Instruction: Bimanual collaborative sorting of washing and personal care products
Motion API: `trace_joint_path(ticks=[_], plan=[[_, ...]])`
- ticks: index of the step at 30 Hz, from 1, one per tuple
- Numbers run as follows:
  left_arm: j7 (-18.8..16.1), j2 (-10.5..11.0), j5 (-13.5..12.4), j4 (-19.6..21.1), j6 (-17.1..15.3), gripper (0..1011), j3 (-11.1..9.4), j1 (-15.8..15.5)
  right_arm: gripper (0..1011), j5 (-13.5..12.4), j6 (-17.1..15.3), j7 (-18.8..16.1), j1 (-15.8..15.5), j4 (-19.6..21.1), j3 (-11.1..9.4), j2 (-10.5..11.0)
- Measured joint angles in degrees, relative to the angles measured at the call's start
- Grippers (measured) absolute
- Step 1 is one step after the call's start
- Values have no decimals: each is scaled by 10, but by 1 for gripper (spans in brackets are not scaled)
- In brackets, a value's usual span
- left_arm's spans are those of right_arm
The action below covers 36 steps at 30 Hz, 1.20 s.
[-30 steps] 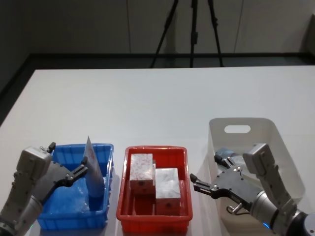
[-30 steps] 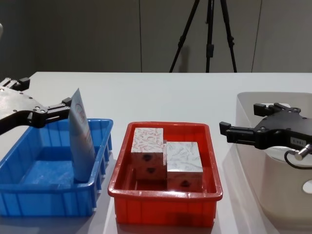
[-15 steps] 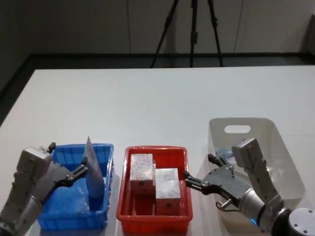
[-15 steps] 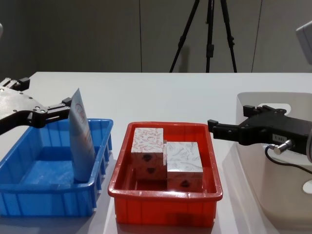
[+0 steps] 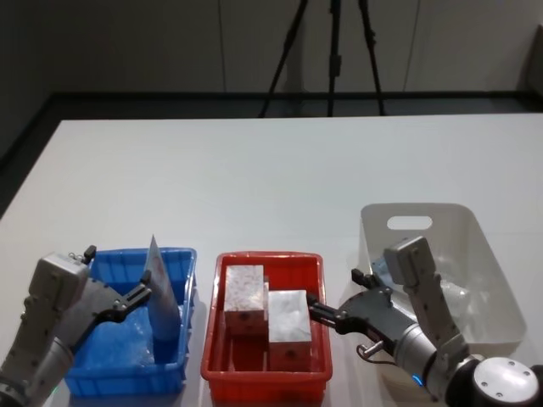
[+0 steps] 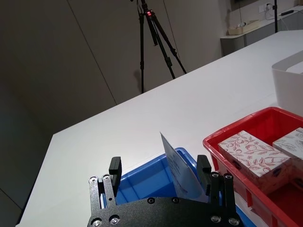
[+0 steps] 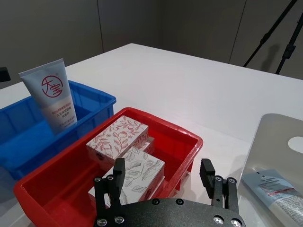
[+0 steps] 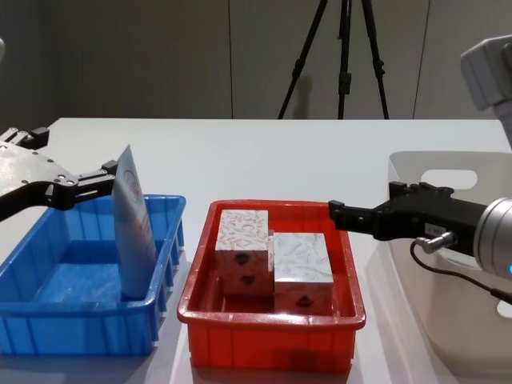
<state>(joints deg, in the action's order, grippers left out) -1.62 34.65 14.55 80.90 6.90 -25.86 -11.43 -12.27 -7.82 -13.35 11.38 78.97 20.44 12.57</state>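
- Evidently the left gripper (image 6: 159, 165) hangs over the blue tray (image 8: 80, 340), fingers apart, with the upright pale-blue tube (image 8: 132, 224) between them and close to one. The tube leans on the wall nearest the red tray (image 8: 272, 340), which likely props it up.
- The right gripper (image 7: 162, 166), fingers apart and empty, sits over the red tray's tub-side edge. Two patterned boxes (image 8: 242, 248) sit touching inside that tray.
- A second tube (image 7: 277, 189) lies flat in the beige tub (image 5: 475, 229), probably awaiting sorting.
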Motion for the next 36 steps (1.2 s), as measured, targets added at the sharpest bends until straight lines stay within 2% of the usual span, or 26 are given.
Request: trace_joint_path(ticks=[6, 17, 28, 36], plan=[[0, 0, 0, 0, 0, 1001, 0, 0, 1001, 3, -6, -3, 6, -14, 0, -19], [0, 0, 0, 0, 0, 1001, 0, 0, 1001, 15, -18, 17, 2, -22, -6, -48], [0, 0, 0, 0, 0, 1001, 0, 0, 1001, 27, -30, 36, -2, -28, -17, -70], [0, 0, 0, 0, 0, 1001, 0, 0, 1001, 36, -31, 36, 7, -42, -18, -82]])
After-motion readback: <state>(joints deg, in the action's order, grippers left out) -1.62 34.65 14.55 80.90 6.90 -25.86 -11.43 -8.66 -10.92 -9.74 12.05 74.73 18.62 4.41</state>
